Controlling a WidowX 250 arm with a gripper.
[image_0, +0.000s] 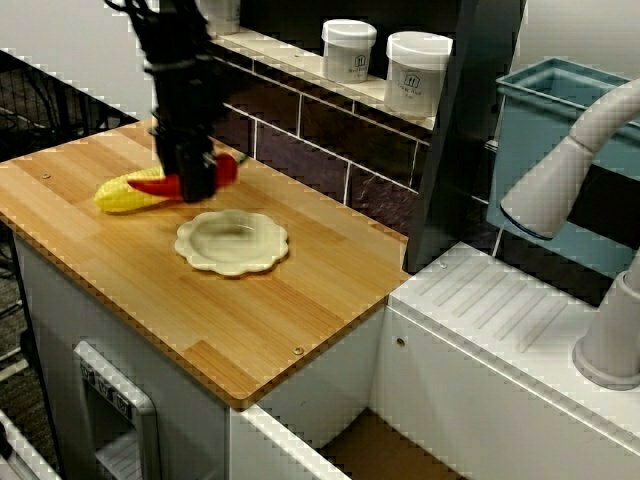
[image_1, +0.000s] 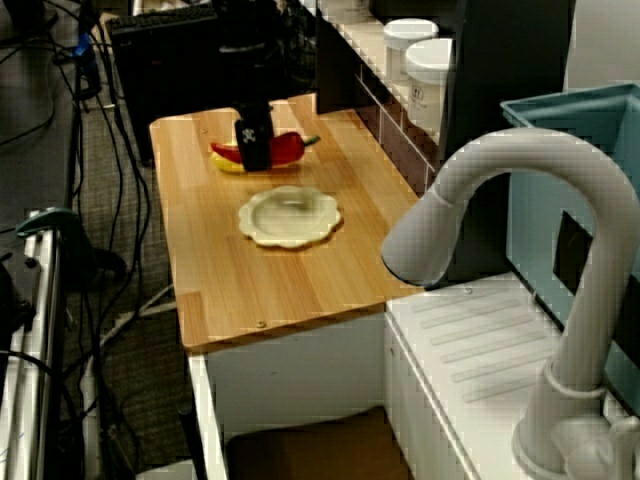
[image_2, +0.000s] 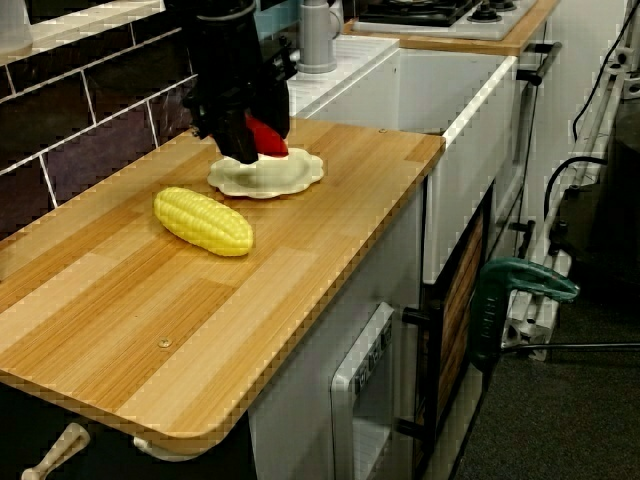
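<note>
The claw (image_0: 196, 180) is closed narrow across the middle of one red plastic pepper (image_0: 226, 170), low over the wooden tabletop (image_0: 250, 330). Gripping it at mid-length probably keeps both protruding ends balanced. One yellow plastic corn cob (image_0: 120, 193) lies just beside the claw. One cream scalloped plate (image_0: 270, 245) sits near, on the opposite side.

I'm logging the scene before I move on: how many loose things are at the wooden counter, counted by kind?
Red pepper, at the gripper: 1
Yellow corn cob: 1
Cream scalloped plate: 1
Total: 3
</note>
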